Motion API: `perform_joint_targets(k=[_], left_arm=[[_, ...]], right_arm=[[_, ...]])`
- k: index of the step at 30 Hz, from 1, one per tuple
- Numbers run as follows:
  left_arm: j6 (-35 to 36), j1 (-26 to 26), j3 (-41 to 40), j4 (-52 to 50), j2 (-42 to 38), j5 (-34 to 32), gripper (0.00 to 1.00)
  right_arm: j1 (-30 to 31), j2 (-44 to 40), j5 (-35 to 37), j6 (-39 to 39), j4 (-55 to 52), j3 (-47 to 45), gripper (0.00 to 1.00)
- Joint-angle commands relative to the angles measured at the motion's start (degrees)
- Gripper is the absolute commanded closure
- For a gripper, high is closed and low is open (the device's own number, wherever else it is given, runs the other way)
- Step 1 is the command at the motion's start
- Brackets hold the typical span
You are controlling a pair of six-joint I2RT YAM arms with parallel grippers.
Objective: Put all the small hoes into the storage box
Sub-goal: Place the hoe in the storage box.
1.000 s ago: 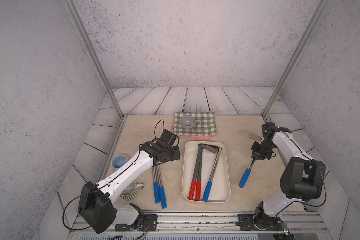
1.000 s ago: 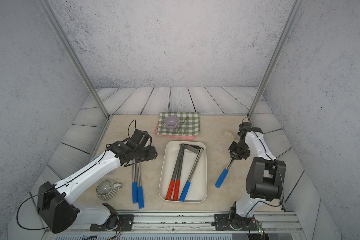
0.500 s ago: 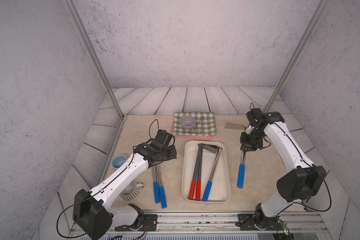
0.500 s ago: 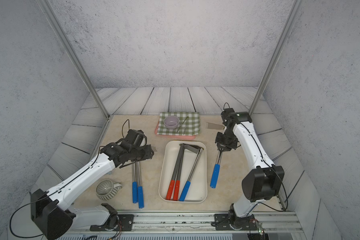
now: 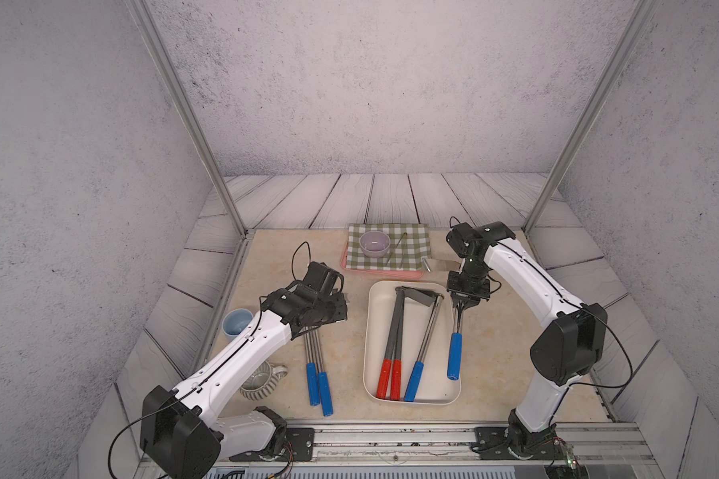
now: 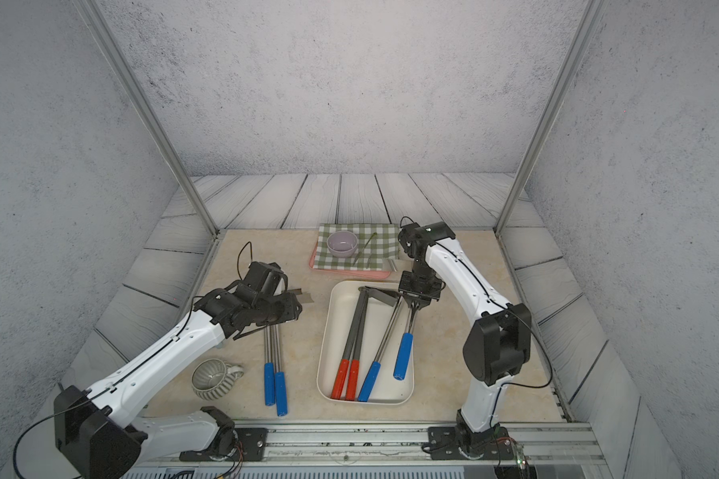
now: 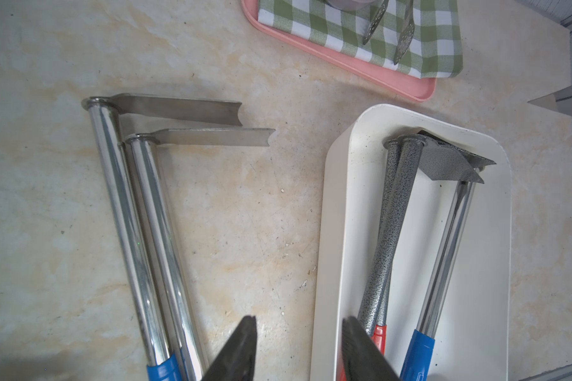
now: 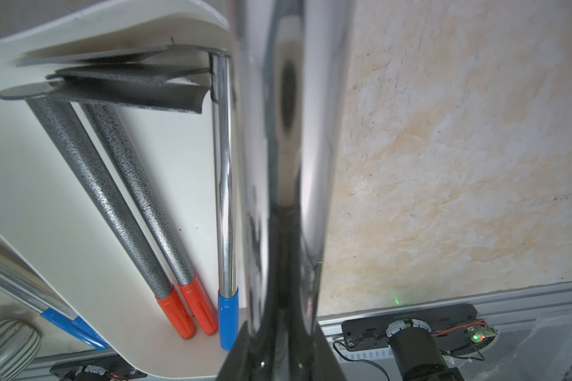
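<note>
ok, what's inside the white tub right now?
In the tub: two red-handled hoes and one blue-handled hoe. Their blades stack at the far end, so the lower ones are partly covered. The fourth hoe, in the right gripper, is not in yet.

White arms (image 5: 241, 352) with black joints and thin black cables.

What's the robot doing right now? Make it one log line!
right gripper: shut on small hoe, held at storage box edge | left gripper: open, empty
</note>
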Motion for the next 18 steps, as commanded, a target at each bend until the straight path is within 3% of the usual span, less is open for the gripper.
perform_joint_targets(k=[1,18], left_arm=[[0.78,0.81,-0.95,-0.54,-1.07,0.25,0.54],[1.37,2.87,-2.95,0.7,-2.05,1.62,0.54]], right_arm=[[2.07,0.87,1.66,2.52,-0.45,2.21,0.8],[5.38,5.88,2.76,5.76,1.95,0.16,0.8]])
